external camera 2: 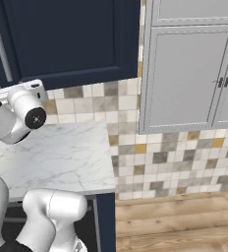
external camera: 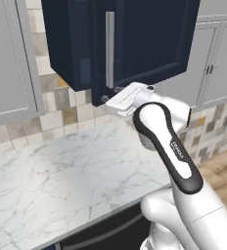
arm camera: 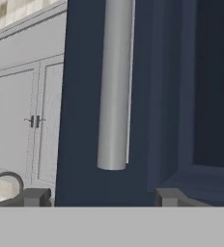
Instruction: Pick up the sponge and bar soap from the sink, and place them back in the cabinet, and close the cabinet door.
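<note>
Gripper [arm camera: 99,197] up at the bottom edge of the navy cabinet door [external camera: 135,39], fingers [arm camera: 34,197] apart with only the door panel and open air between them; jaws partly open, holding nothing. In the hand view the two grey fingertips sit at 7 and 5 o'clock along the bottom, and the silver bar handle [arm camera: 115,87] hangs from 12 o'clock down to the middle, its lower end just above the gap between the tips, not touched.

Left base view: the cabinet [external camera: 71,44] is at 12 o'clock, door swung partly out, its handle [external camera: 109,49] vertical near centre top. The white hand [external camera: 127,100] reaches in under the door's bottom edge at centre; whether it touches the door, cannot tell. Marble counter [external camera: 61,171] spreads from 9 to 6 o'clock, tiled wall [external camera: 52,119] behind it, light grey wall cabinets [external camera: 213,68] at 3 o'clock and another at 9 o'clock.

Right base view: navy door [external camera 2: 71,39] fills 11 to 12 o'clock, handle [external camera 2: 2,49] at the far 10 o'clock edge, the arm's wrist [external camera 2: 22,110] at 9 o'clock just under it. Grey cabinets [external camera 2: 189,74] at 2 o'clock, wood floor [external camera 2: 185,221] at 5 o'clock.

Hand view also catches the curved tap [arm camera: 7,179] at 8 o'clock. Navy front panel of the door [arm camera: 213,82] shows at 3 o'clock; sponge, soap, sink basin can't be made out.
</note>
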You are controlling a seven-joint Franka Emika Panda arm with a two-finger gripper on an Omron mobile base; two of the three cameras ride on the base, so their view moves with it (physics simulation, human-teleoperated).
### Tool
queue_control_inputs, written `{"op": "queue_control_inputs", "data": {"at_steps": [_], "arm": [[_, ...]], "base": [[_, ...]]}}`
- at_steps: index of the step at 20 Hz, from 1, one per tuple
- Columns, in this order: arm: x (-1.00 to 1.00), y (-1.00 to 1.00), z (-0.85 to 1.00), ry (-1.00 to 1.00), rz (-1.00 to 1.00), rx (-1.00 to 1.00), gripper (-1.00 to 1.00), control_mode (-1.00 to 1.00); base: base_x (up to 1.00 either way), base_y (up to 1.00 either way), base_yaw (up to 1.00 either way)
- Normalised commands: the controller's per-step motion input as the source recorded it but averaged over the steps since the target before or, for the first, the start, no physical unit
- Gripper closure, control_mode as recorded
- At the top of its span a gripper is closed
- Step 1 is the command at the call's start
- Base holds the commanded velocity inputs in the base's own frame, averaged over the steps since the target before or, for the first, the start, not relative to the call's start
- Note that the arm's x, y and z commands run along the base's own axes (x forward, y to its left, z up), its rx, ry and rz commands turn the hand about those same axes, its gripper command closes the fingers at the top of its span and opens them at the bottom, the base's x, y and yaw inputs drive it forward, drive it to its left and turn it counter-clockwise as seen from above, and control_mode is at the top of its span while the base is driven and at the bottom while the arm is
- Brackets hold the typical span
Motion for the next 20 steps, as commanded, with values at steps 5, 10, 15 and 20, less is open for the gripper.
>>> {"op": "queue_control_inputs", "data": {"at_steps": [5,10,15,20], "arm": [[0.43,0.12,0.00,0.00,-0.03,0.00,-1.00,-1.00],[0.36,0.10,0.00,0.00,-0.01,0.00,-1.00,-1.00],[0.31,0.07,0.00,0.00,0.00,0.00,-1.00,-1.00],[0.28,0.04,0.00,0.00,0.00,0.00,-1.00,-1.00]], "base": [[0.00,0.00,0.00],[0.00,0.00,0.00],[0.00,0.00,0.00],[0.00,0.00,0.00]]}}
